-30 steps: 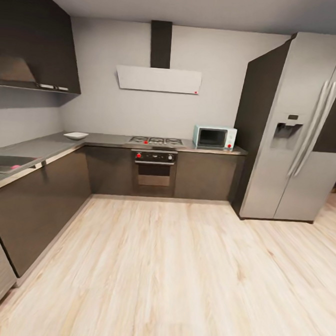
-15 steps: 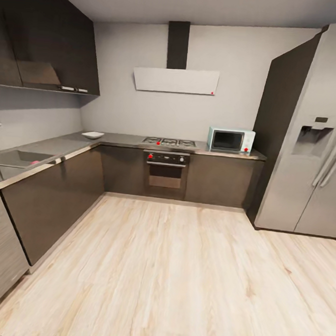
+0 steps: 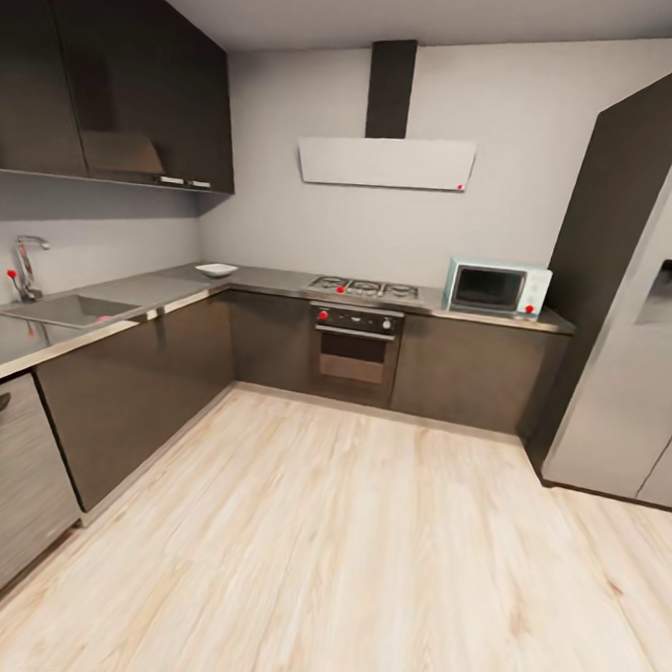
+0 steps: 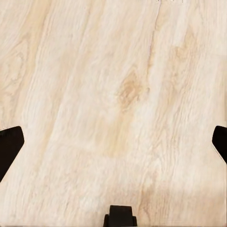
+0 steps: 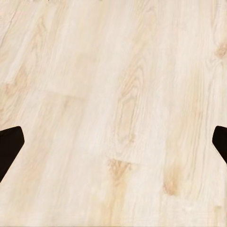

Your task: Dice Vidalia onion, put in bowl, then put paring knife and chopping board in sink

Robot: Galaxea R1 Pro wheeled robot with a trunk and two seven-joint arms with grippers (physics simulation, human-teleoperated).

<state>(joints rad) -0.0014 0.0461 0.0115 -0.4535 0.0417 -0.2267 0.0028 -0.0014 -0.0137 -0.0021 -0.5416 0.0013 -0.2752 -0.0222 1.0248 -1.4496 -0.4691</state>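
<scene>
Approaching the kitchen, nothing yet grasped: sink (image 3: 62,309) with tap at left of the head frame, white bowl (image 3: 216,269) on the grey countertop (image 3: 154,288) beyond (onion too small to make out). Left gripper (image 4: 113,142) and right gripper (image 5: 113,142) spread wide, empty, over wood floor (image 3: 361,558). Next: closing on the sink.

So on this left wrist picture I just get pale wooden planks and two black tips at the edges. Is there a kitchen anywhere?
Observer: Yes. The head view shows one, with the sink set into the countertop along the left wall.
Operator: Any dishes out?
Observer: A white bowl sits on the countertop near the far corner, left of the stove.
Operator: And the other hand?
Observer: The right gripper is open over bare floor, holding nothing.
</scene>
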